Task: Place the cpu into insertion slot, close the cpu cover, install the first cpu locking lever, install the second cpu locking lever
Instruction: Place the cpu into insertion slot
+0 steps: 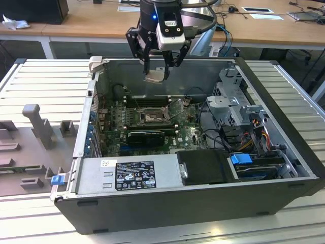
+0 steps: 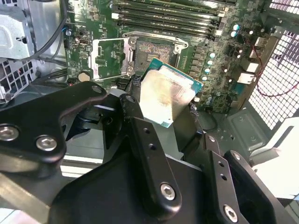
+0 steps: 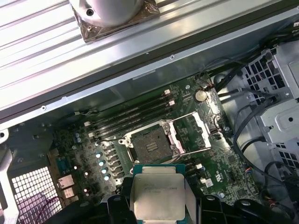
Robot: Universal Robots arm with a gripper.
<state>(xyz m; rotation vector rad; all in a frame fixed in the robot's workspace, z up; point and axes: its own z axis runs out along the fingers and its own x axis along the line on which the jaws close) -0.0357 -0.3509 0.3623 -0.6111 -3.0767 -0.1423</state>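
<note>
The black claw (image 1: pixel 156 71), clenched on the flat square silver-topped cpu (image 2: pixel 166 95) above the black-framed, gold-centred insertion slot (image 3: pixel 150 145) (cpu cover (image 3: pixel 204 128) open), could seat it skewed, bending contacts.

case: computer case (image 1: pixel 213 201) lies open on the slatted table (image 1: pixel 45 81), with the motherboard (image 1: pixel 114 119) flat on its floor
socket: insertion slot (image 1: pixel 151 117) sits mid-board, with the memory slots (image 1: pixel 147 100) just behind it in the exterior view
cover: cpu cover (image 1: pixel 176 108) is flipped open, touching the slot's edge on the exterior view's right
cpu: cpu (image 1: pixel 154 78) is up between the gripper (image 1: pixel 156 75) fingers, over the case's far end, well apart from the slot
front: power supply (image 1: pixel 127 173) runs along the near wall
right: drive cage (image 1: pixel 236 104) is at the exterior view's right
</note>
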